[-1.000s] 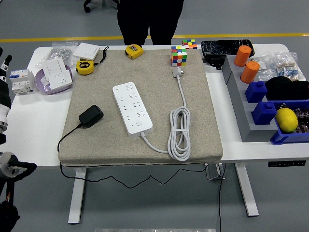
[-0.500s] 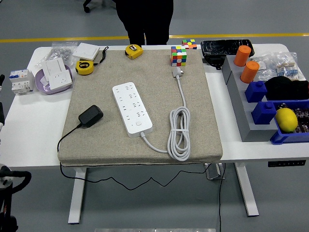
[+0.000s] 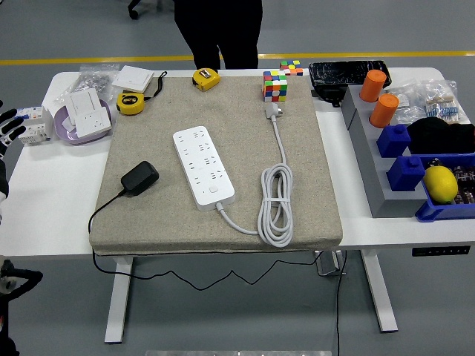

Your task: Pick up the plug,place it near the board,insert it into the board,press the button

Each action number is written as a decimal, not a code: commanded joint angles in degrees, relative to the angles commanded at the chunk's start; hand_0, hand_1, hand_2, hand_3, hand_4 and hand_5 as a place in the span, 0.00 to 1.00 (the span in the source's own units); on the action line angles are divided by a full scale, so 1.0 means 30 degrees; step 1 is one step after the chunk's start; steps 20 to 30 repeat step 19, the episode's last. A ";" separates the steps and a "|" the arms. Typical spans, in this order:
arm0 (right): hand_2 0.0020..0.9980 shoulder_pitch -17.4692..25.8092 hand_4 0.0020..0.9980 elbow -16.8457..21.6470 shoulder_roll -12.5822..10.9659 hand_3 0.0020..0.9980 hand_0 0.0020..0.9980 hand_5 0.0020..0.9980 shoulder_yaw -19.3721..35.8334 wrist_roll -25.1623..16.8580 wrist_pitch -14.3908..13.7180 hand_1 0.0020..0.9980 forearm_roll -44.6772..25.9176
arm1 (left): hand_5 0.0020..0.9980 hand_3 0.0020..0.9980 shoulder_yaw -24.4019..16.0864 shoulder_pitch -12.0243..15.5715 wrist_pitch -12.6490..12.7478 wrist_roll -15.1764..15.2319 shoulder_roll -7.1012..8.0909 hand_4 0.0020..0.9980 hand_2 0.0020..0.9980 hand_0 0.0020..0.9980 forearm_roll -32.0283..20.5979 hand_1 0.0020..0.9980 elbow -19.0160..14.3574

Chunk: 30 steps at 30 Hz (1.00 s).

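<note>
The black plug (image 3: pixel 139 178) lies on the beige mat (image 3: pixel 312 185), left of the white power strip (image 3: pixel 203 166). Its thin black cable (image 3: pixel 100 210) runs off the mat's front edge. The strip's round button (image 3: pixel 214 189) is at its near end, and its white cord (image 3: pixel 276 204) lies coiled to the right. Only the tips of my left hand (image 3: pixel 9 127) show at the far left edge, well away from the plug. The fingers are extended and hold nothing. My right hand is out of view.
Two yellow tape measures (image 3: pixel 130 103) and white switch parts (image 3: pixel 83 115) sit at the back left. Rubik's cubes (image 3: pixel 275 85) stand at the mat's far edge. Grey and blue bins (image 3: pixel 404 174) with orange cylinders and a lemon (image 3: pixel 440 183) fill the right side. A person (image 3: pixel 217 30) stands behind the table.
My left hand has shifted along the left edge, its fingertips now showing beside the white parts. The person behind the table has stepped slightly. The plug and strip have not moved.
</note>
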State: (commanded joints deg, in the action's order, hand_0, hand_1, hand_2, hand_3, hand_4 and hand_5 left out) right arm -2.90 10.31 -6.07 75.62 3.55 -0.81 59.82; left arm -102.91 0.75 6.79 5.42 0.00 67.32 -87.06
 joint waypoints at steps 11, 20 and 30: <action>0.70 -0.0136 0.99 0.0000 0.0028 0.66 0.79 0.77 0.0030 0.0035 0.0017 0.70 0.0531 | 1.00 0.62 0.0269 0.0061 0.0511 -0.0471 0.0051 1.00 0.26 0.38 0.0885 0.20 0.0232; 0.70 -0.0006 0.99 0.0000 0.0023 0.66 0.79 0.77 0.0171 0.0098 -0.0008 0.70 0.0639 | 1.00 0.64 0.0196 0.0217 0.0116 0.0171 0.0040 1.00 0.60 0.64 0.0657 0.65 0.0380; 0.70 -0.0006 0.99 0.0000 0.0023 0.66 0.79 0.77 0.0171 0.0098 -0.0008 0.70 0.0639 | 1.00 0.64 0.0196 0.0217 0.0116 0.0171 0.0040 1.00 0.60 0.64 0.0657 0.65 0.0380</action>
